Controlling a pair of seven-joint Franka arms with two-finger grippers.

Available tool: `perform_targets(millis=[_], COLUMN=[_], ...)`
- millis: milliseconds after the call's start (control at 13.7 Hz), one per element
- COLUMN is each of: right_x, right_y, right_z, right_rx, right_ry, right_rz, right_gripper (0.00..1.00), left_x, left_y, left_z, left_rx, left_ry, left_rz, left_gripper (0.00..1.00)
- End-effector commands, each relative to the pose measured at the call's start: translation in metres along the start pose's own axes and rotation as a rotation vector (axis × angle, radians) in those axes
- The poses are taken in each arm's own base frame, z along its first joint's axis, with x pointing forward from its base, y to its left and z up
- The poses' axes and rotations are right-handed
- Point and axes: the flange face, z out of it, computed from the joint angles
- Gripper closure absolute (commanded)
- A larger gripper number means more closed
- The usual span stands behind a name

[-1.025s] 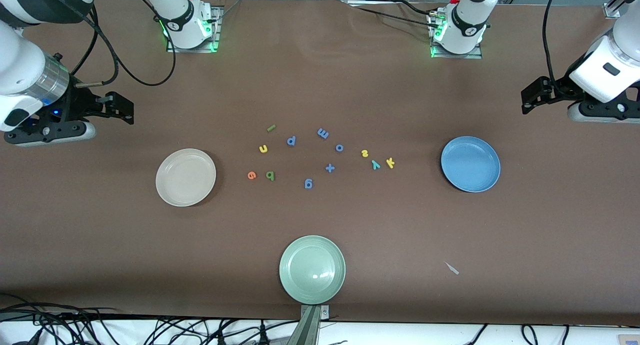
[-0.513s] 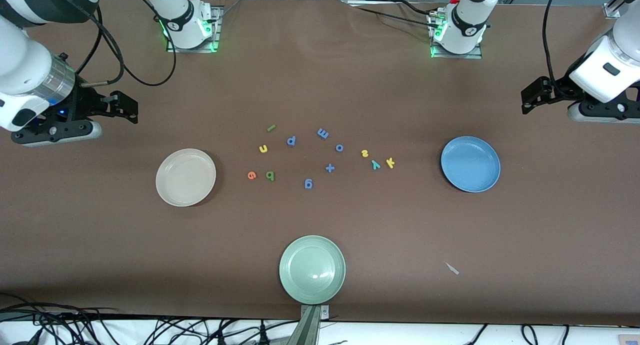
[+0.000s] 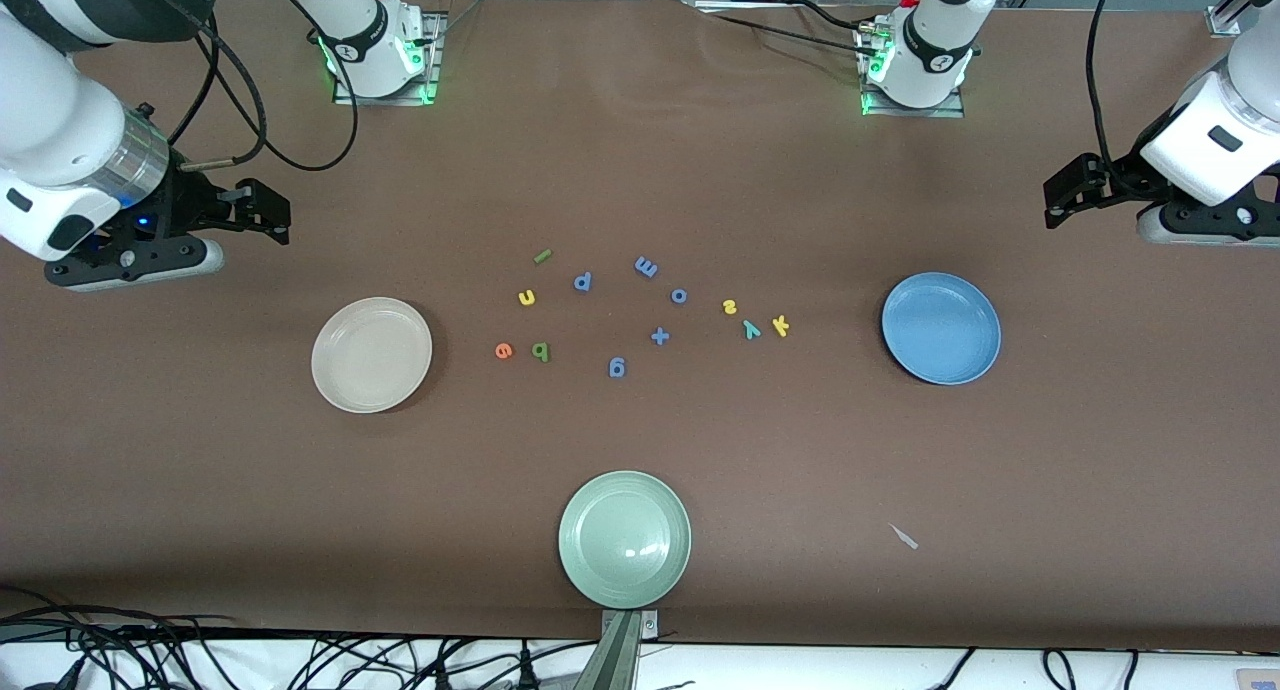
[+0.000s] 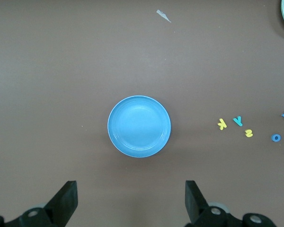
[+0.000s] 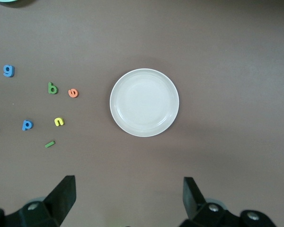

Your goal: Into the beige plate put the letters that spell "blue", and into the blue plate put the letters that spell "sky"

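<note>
The beige plate [image 3: 371,354] [image 5: 144,102] lies empty toward the right arm's end, the blue plate [image 3: 940,328] [image 4: 139,126] empty toward the left arm's end. Between them on the table lie olive "l" [image 3: 542,256], yellow "u" [image 3: 526,297], orange "e" [image 3: 503,350] and dark green "b" [image 3: 540,351], then yellow "s" [image 3: 729,307], teal "y" [image 3: 751,329] and yellow "k" [image 3: 781,325]. My right gripper [image 3: 262,213] [image 5: 128,196] hangs open over bare table beside the beige plate. Open too, my left gripper [image 3: 1062,196] [image 4: 131,198] hangs over bare table beside the blue plate.
Blue letters "p" [image 3: 582,282], "m" [image 3: 646,267], "o" [image 3: 678,295], "g" [image 3: 616,368] and a blue plus sign [image 3: 659,336] lie among the others. A pale green plate [image 3: 624,539] sits nearest the front camera. A small white scrap [image 3: 904,537] lies beside it.
My right arm has drifted a little toward the middle of the table. The left arm, the letters and the plates have not moved.
</note>
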Motion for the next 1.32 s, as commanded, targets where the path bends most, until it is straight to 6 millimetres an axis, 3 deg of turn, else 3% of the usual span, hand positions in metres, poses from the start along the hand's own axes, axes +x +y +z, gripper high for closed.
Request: perform_targets(millis=[0, 293, 732, 1245], right_x=[-0.006, -0.011, -0.019, -0.021], right_y=[-0.001, 0.003, 0.018, 0.023], right_z=[-0.006, -0.017, -0.014, -0.014], right_rx=[0.003, 0.008, 0.012, 0.024], right_ry=[0.001, 0.021, 0.007, 0.007], right_rz=[-0.003, 0.005, 0.033, 0.043], right_gripper=[0.00, 0.00, 0.00, 0.00], left_x=[0.000, 0.000, 0.002, 0.002], left_y=[0.003, 0.006, 0.007, 0.006], left_z=[-0.003, -0.002, -0.004, -0.004], left_rx=[-0.013, -0.011, -0.009, -0.009], left_ry=[0.010, 0.008, 0.013, 0.013], left_rz=[0.011, 0.015, 0.020, 0.017], left_gripper=[0.00, 0.00, 0.00, 0.00])
